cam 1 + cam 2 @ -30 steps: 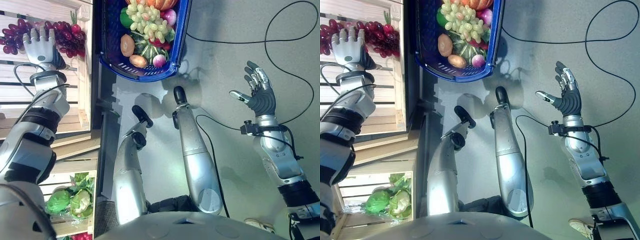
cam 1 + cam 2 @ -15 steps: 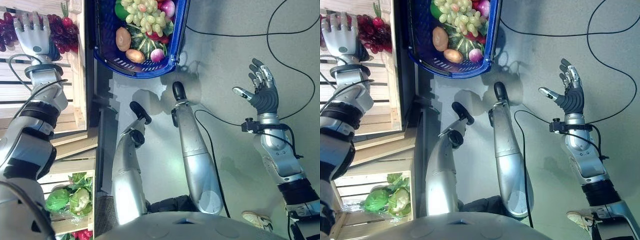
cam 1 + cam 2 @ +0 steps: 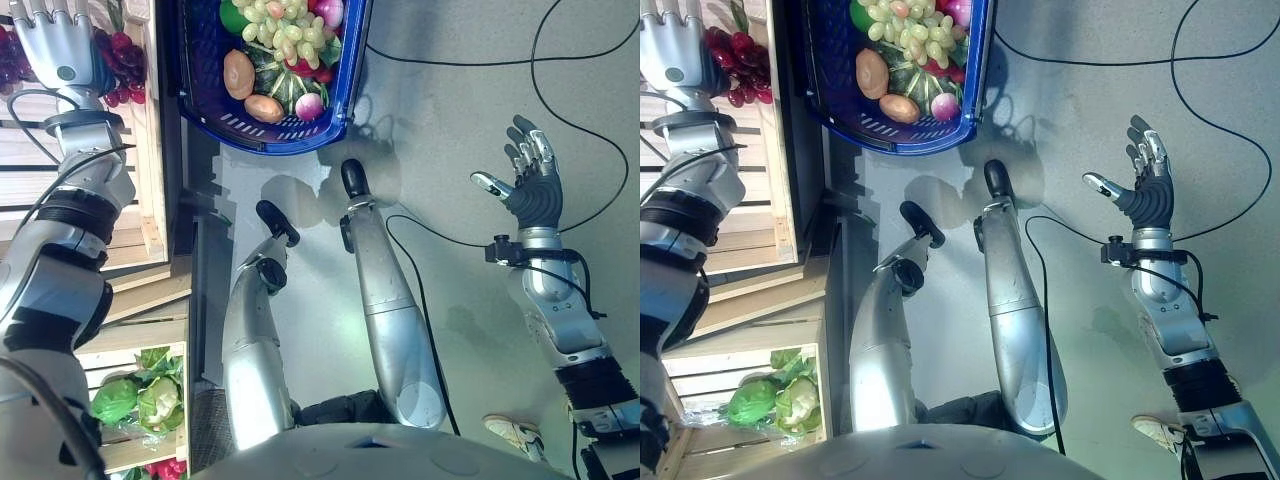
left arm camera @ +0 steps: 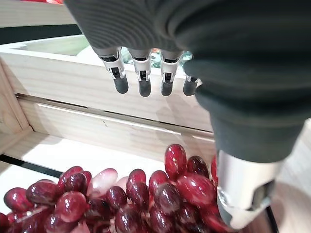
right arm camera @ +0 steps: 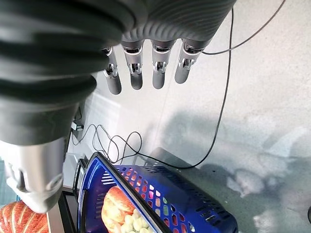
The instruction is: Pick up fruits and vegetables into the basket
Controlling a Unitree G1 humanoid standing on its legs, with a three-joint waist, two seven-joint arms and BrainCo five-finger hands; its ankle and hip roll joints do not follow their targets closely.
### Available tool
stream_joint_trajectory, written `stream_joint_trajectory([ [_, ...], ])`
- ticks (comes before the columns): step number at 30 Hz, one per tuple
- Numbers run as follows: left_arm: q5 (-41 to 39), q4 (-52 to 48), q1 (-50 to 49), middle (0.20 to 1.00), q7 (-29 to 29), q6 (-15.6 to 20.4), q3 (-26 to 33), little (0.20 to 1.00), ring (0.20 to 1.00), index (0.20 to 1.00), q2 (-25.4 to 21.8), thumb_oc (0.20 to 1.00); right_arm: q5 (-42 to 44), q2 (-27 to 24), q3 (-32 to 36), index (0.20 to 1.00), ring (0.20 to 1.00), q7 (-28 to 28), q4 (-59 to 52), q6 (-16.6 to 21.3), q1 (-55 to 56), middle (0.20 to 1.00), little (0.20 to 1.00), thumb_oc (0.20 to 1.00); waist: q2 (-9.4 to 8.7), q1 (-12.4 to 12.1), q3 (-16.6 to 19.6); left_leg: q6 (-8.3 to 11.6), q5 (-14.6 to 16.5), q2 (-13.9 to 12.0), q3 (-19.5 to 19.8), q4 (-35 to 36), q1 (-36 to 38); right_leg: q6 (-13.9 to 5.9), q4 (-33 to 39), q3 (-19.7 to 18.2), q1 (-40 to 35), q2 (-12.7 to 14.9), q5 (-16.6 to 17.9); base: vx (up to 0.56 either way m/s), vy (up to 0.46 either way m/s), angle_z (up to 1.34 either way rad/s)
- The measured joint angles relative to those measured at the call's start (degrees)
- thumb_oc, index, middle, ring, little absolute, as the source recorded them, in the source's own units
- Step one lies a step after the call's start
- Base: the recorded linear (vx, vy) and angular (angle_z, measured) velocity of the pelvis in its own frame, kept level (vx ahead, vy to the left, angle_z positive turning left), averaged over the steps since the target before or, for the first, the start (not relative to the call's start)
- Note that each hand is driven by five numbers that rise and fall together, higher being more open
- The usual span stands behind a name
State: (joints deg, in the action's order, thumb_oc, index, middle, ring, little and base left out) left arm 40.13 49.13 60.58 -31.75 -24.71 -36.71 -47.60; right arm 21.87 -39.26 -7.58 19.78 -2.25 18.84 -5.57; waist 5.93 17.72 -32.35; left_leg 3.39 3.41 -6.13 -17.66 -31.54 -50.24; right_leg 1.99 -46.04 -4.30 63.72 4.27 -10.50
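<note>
Grey floor carries the blue basket [image 3: 345, 90], already holding produce. My left hand [image 3: 55, 50] hovers, fingers spread, over red grapes [image 4: 131, 194] in a wooden crate [image 4: 97, 97], apparently not touching. Right hand [image 3: 535, 185] is open over the floor.

Silver left hand with dark ribbed cover [image 3: 55, 55]: fingertips cut off by top edge in eye views. Bunch of dark red grapes [image 4: 131, 199] in pale wooden crate [image 4: 97, 116]: lower part cut off in left wrist view, partly hidden behind thumb. Blue plastic basket [image 3: 345, 95]: far half beyond top edge. Vegetables under green grape bunch [image 3: 285, 30] mostly hidden, kinds unclear.
</note>
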Motion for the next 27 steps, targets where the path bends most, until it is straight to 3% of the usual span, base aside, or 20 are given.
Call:
stream_joint_trajectory([
  [9,-2.5,4.3,0.92,1.0,8.14,-2.76,-2.15,1.0,1.0,1.0,1.73,1.0,0.0,-0.08,-0.05,1.0,1.0,0.63,0.28,0.02,-1.99,1.0,1.0,1.0,-0.06,0.79,0.03,0.02,0.03,-0.09,-0.02,-0.05,-0.93,0.0,0.03,-0.02,0.89,-0.1,0.01,0.0,0.0,0.0],
  [27,0.64,6.86,4.97,1.0,7.08,-6.57,-2.98,1.0,1.0,1.0,2.19,1.0,-0.08,-0.62,-0.13,1.0,1.0,3.31,1.83,0.02,-5.83,1.0,1.0,1.0,-0.34,1.21,0.06,0.42,0.57,-0.94,-0.02,-1.35,-4.59,0.73,-0.6,-0.39,4.67,-0.99,0.52,0.0,0.0,-0.02],
])
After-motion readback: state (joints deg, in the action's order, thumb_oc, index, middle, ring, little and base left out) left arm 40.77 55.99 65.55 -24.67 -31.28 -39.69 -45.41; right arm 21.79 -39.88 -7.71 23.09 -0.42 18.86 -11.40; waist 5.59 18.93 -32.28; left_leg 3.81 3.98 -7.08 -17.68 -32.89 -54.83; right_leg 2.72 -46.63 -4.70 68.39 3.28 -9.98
